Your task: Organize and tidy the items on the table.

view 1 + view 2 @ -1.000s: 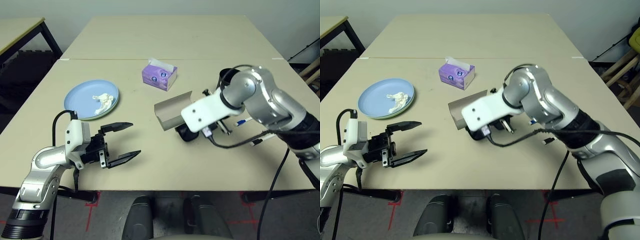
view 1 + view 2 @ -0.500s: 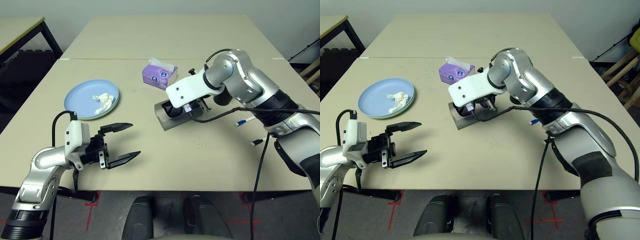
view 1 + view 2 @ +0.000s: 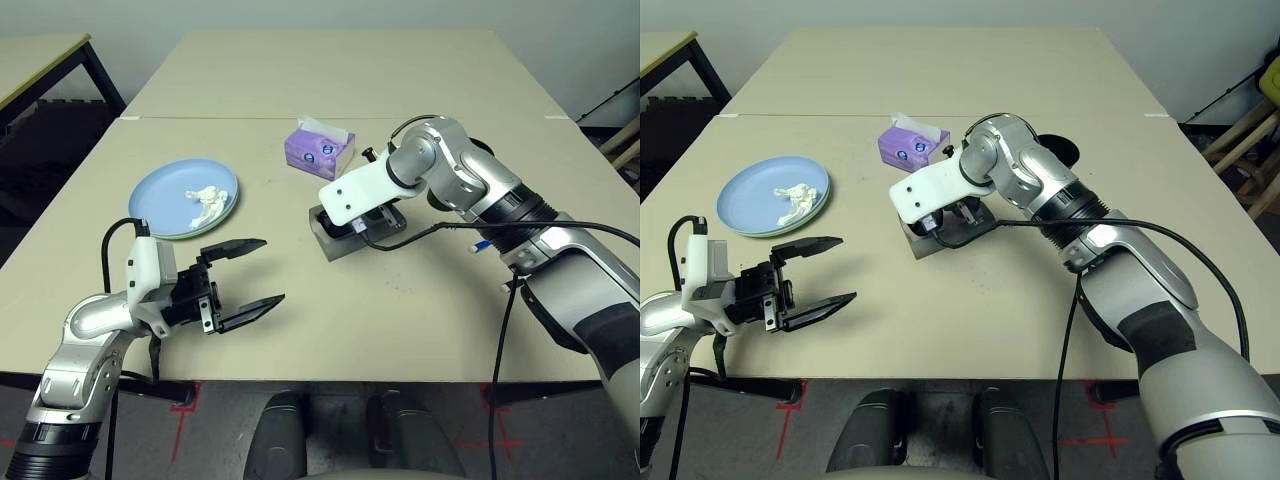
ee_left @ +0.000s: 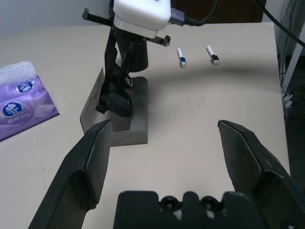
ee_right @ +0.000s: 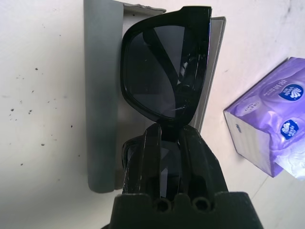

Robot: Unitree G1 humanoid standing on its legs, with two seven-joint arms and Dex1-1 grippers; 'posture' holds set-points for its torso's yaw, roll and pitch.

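At frame centre, the sunglasses (image 5: 164, 76) are pinched at the bridge by the clenched right gripper (image 5: 167, 133) over the open case (image 3: 335, 240). They are judged light, stiff and scratch-prone. The left gripper (image 3: 245, 285) is held released, lower left.

The right gripper (image 5: 167, 138) is covering the lower lens of the black sunglasses (image 5: 164, 71), and those sunglasses are hiding most of the inside of the grey glasses case (image 5: 100, 95). In the head views the white wrist block is standing in front of that case, so the sunglasses are showing there as a dark patch only. The purple tissue box (image 5: 267, 121) beside the case is being cut off by the wrist picture's edge. Beyond the case, the black cup (image 3: 1060, 152) is half hidden behind the right arm.
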